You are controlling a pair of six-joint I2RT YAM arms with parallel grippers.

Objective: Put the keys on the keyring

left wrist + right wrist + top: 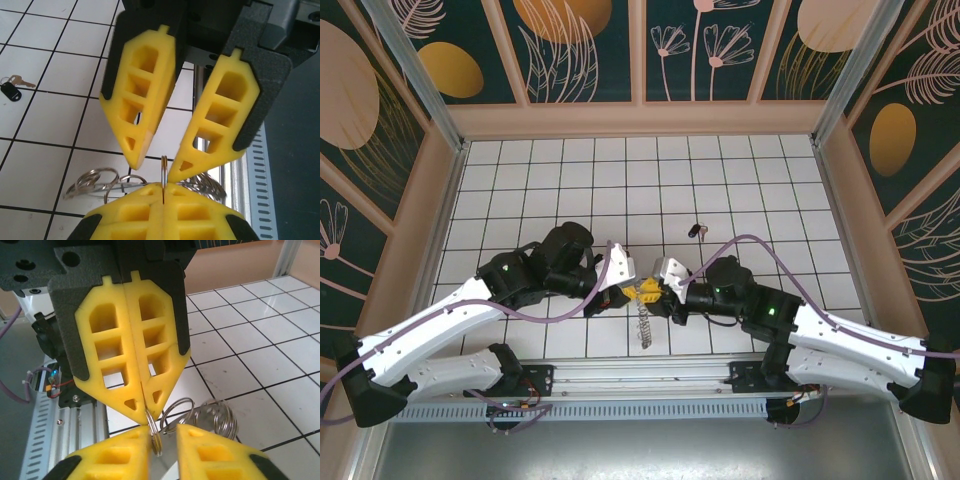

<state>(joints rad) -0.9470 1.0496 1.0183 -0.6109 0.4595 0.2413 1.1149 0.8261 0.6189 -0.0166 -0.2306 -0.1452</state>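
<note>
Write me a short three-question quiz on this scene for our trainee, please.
1. True or false: the keys already hang on the keyring.
2. Which pincer is shut on a ring of the keyring? A) the left pincer B) the right pincer C) both
3. Fill in: the keys lie on the tiled ____, apart from both pincers.

Key
1. False: they lie loose on the tiles, away from the keyring.
2. B: the left pincer stands open, with that ring between its fingertips.
3. table
</note>
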